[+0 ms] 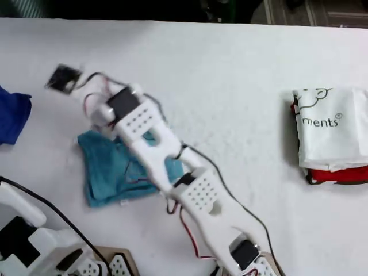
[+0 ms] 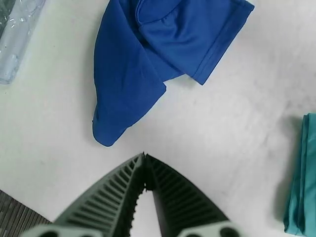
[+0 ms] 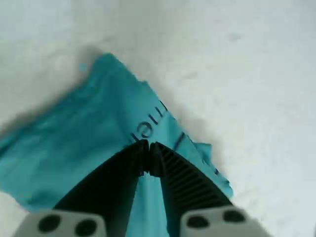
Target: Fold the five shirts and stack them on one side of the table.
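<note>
A teal shirt (image 1: pixel 112 169) lies folded on the white table (image 1: pixel 230 75) at the left of centre, and the right arm (image 1: pixel 149 132) reaches across it from the front edge. My right gripper (image 3: pixel 146 146) is shut, its tips over the printed part of the teal shirt (image 3: pixel 89 133); I see no cloth between them. A blue shirt (image 1: pixel 11 118) lies bunched at the table's left edge. My left gripper (image 2: pixel 144 158) is shut and holds nothing, just short of the blue shirt (image 2: pixel 153 54). A folded stack (image 1: pixel 332 135) sits at the right, white shirt on top of red.
The left arm's base (image 1: pixel 23 230) stands at the front left corner. Cables (image 1: pixel 190 233) trail along the right arm. A clear plastic piece (image 2: pixel 15 39) lies beyond the blue shirt. Bare table stretches between the teal shirt and the stack.
</note>
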